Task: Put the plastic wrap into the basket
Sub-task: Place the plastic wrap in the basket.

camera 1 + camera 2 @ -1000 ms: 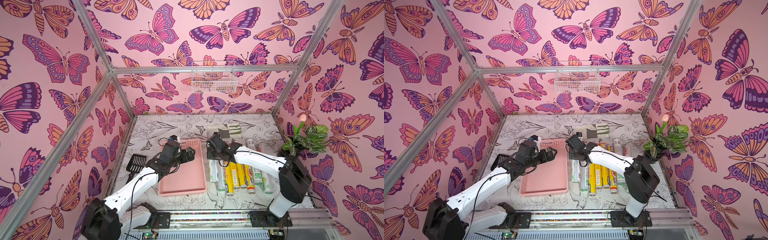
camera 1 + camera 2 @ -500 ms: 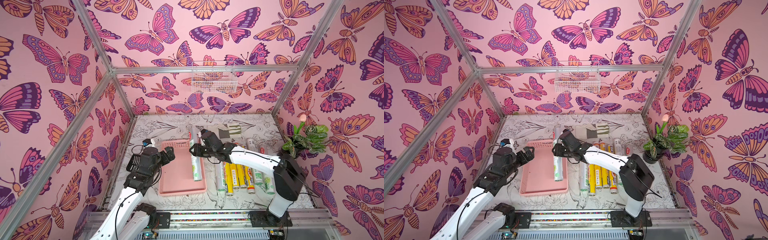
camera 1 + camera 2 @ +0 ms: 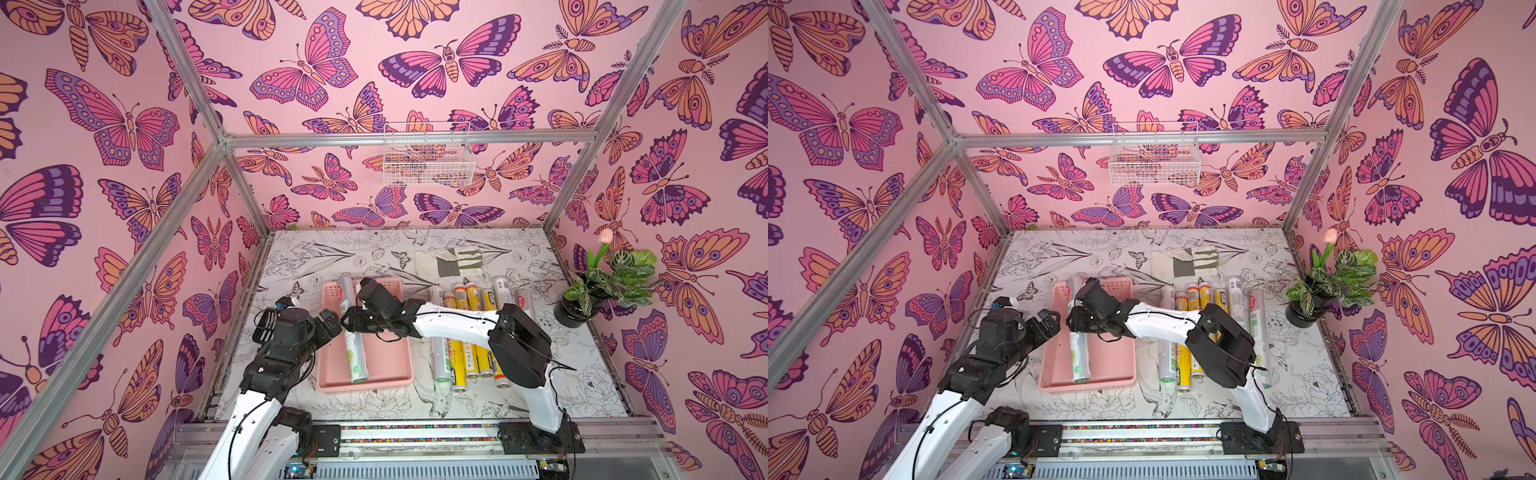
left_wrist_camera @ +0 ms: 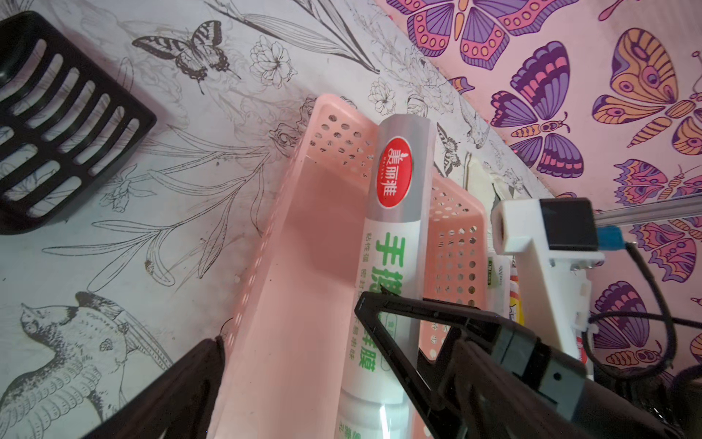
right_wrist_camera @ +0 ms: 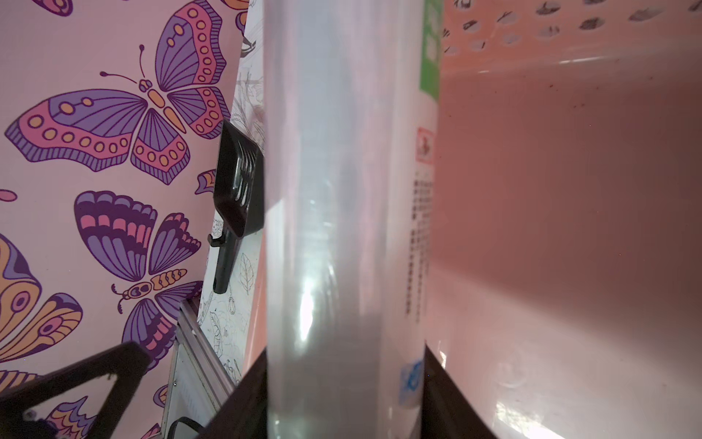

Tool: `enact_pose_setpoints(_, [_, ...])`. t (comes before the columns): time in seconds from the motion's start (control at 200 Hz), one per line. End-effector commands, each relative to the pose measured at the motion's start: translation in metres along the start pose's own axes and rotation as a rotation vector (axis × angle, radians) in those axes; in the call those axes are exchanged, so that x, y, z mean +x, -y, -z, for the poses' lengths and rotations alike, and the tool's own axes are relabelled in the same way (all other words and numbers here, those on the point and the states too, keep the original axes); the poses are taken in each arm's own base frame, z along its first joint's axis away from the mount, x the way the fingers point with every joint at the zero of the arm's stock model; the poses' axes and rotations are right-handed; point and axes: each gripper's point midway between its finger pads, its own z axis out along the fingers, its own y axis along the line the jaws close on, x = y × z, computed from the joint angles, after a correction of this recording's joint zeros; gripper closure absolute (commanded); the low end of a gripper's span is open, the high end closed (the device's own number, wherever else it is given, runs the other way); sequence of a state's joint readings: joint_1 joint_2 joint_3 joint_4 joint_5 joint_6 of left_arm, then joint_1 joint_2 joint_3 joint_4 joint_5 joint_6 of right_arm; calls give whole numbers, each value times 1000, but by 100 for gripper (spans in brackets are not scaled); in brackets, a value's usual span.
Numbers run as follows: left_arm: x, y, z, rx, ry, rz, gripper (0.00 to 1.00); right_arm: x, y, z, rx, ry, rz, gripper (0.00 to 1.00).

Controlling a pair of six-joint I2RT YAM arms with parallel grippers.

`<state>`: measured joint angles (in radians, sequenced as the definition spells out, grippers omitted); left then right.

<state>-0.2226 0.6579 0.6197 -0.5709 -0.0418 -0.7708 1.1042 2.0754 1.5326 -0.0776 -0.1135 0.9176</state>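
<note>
Jaws of my right gripper (image 3: 348,325) are pinched around the middle of one whitish-silver roll (image 3: 355,357) of plastic wrap, parted only as far as its width. In the right wrist view the roll fills the gap between them. It lies lengthwise over the left side of the pink basket (image 3: 388,357), near end inside, far end poking past the far wall. I cannot tell whether it touches the basket floor. My left gripper (image 3: 331,326) hangs just beside the roll at the basket's left wall, jaws spread wide, holding nothing. Seven other rolls (image 3: 459,361) lie in a row on the table (image 3: 540,395), just right of the basket.
</note>
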Motion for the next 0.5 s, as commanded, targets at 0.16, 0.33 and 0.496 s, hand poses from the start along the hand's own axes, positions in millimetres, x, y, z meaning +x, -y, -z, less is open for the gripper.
enact_pose_setpoints(0.16, [3,-26,9,-126,3,17,0,-8,-27,-2,-1,78,-25,75])
enact_pose_setpoints(0.33, [-3,-47,19,-230,59,54,0,-1,-30,-11,4,70,-75,75])
enact_pose_setpoints(0.496, [-4,-51,24,-251,73,52,0,10,-25,-31,18,37,-112,75])
